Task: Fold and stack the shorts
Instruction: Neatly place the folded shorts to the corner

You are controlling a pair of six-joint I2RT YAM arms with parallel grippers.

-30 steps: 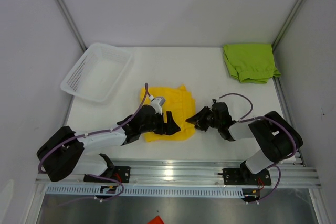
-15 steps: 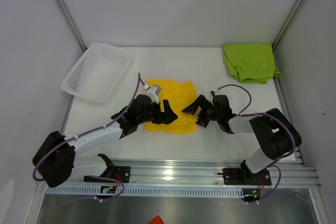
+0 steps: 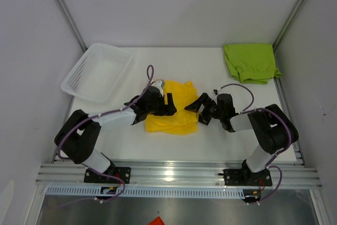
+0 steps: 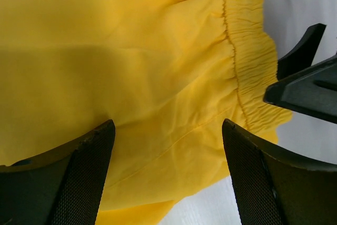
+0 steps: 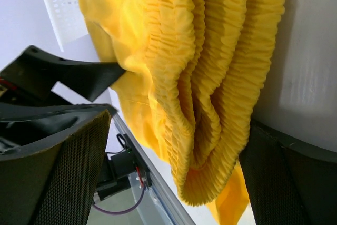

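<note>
Two spread hands, left hand point(image 3: 170, 105) and right hand point(image 3: 197, 112), low at yellow shorts point(image 3: 176, 123).

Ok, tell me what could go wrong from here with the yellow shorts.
1. The left pincer and right pincer both stand open, close together at the bright yellow fabric shorts; a careless move could knock them together.
2. The gathered elastic waistband lies bunched in several layers, so a closing right pincer may catch only some and pull the fold apart.
</note>
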